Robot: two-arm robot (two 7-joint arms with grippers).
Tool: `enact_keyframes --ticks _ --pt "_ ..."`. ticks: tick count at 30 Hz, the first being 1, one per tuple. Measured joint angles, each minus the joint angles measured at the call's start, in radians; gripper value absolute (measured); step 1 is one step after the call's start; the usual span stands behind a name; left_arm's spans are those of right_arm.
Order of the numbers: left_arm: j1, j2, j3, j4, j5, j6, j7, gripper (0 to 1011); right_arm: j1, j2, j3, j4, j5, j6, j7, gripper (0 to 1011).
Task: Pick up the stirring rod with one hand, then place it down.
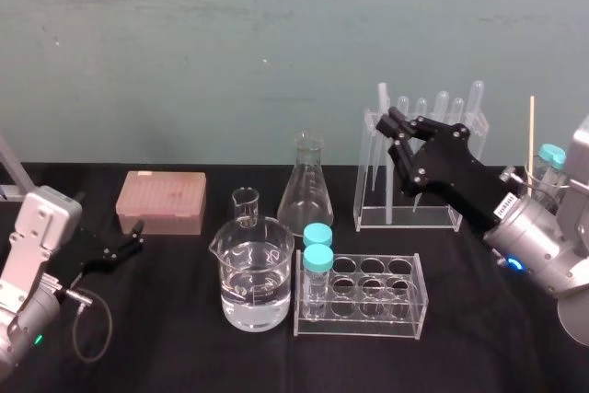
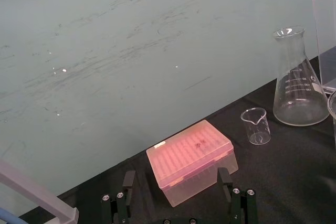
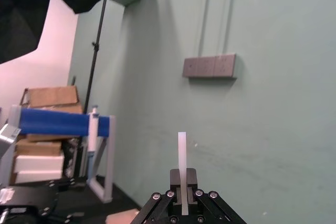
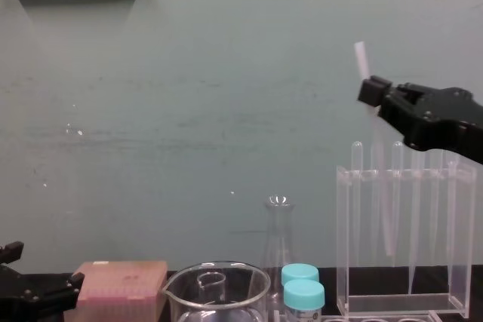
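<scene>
We grip the stirring rod (image 4: 361, 56) in R gripper (image 4: 371, 90), low end looks inside clear rack (image 4: 344, 246), table (image 1: 479, 319) back-right. Pickup half done imo, place-down left. L gripper (image 1: 136, 237) wide, parked left edge.

I see even, fairly bright light on the green wall (image 1: 230, 43); the black table cover (image 1: 184, 356) reads dark, glints sit on the beaker (image 1: 257, 273), the stirring rod (image 3: 181, 153) catches light.
</scene>
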Motion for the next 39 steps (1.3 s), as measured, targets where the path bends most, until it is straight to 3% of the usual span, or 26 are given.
enact_keyframes --ticks 6,13,39 --pt "0.0 0.0 0.0 0.0 0.0 0.0 0.0 1000 -0.011 -0.013 0.025 0.05 0.008 -0.05 0.026 57" --pt "0.0 0.0 0.0 0.0 0.0 0.0 0.0 1000 -0.013 -0.014 0.038 0.083 0.004 -0.016 0.025 57" --pt "0.0 0.0 0.0 0.0 0.0 0.0 0.0 1000 -0.014 -0.015 0.035 0.078 0.005 -0.03 0.025 57"
